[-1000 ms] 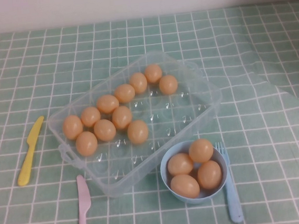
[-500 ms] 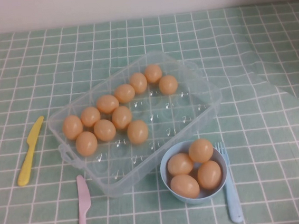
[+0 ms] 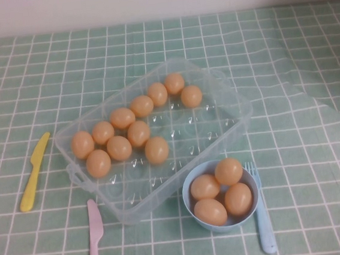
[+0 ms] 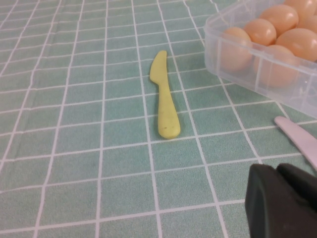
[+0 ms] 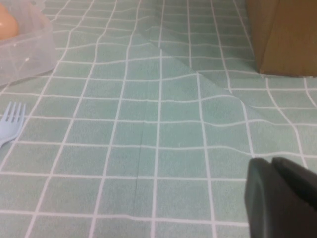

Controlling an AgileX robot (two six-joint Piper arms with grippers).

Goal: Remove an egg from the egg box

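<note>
At mid-bench the box (image 3: 216, 108) lies askew, its eggs crowded toward the left end, the egg (image 3: 156, 150) nearest the front edge easiest to reach. A bowl (image 3: 192, 205) by the front edge holds four eggs, probably the drop point. The left hand (image 4: 282, 201), pressed together, hangs near the front-left corner by the yellow knife (image 4: 165, 94); the right hand (image 5: 280, 196), also pressed together, moves near the front-right corner, past the fork (image 5: 11, 121). Neither hand holds anything.
</note>
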